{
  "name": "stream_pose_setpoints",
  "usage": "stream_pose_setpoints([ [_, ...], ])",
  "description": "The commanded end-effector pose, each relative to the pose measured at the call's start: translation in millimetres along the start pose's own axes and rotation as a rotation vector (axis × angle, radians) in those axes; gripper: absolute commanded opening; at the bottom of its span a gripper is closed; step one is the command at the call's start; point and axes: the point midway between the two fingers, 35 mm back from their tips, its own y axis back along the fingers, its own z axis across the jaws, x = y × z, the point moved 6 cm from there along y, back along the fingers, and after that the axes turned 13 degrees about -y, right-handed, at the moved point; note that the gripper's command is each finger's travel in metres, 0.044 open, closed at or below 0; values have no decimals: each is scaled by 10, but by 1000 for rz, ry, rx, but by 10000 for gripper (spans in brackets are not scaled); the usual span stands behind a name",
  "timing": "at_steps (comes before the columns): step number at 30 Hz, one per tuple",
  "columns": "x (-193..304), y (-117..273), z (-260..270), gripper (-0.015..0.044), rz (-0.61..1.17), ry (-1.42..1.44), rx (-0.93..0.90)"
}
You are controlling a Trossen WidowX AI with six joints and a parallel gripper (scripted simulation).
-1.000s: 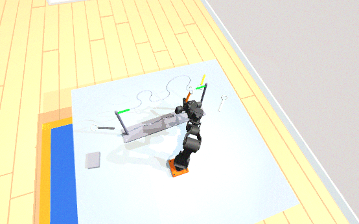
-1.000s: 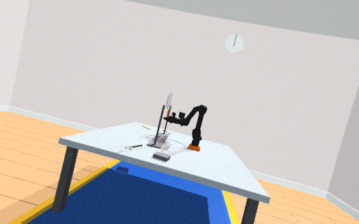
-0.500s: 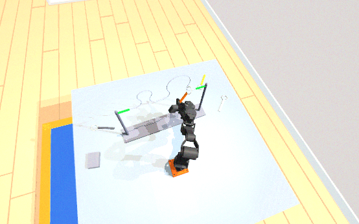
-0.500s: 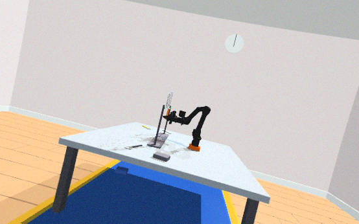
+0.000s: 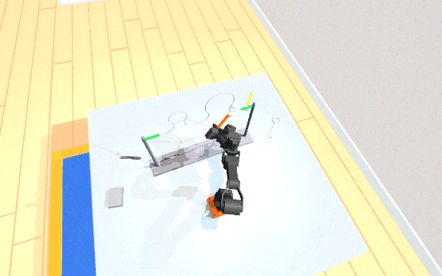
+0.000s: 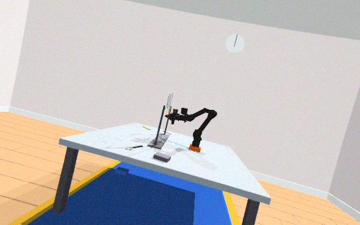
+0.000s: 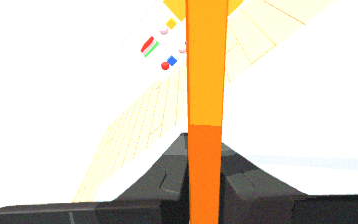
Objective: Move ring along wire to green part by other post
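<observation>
The ring is just left of the right green part, at the right end of the thin grey wire. The wire seems to run through it; whether they touch is too small to tell. Its orange handle slants down toward the arm in the top view. My gripper is shut on the handle, below the ring. The right post stands to its right. The left green part and left post are at the far end.
The posts stand on a grey base. A yellow-handled ring lies behind the right post, a pale ring tool right of it. A dark-handled ring and a grey block lie at the left.
</observation>
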Motion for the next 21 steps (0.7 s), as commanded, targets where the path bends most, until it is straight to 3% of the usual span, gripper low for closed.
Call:
stream_pose_setpoints([
  [1,-23,71,153,-150,55,-77,-8],
  [21,-237,382,643,-150,330,-427,-61],
])
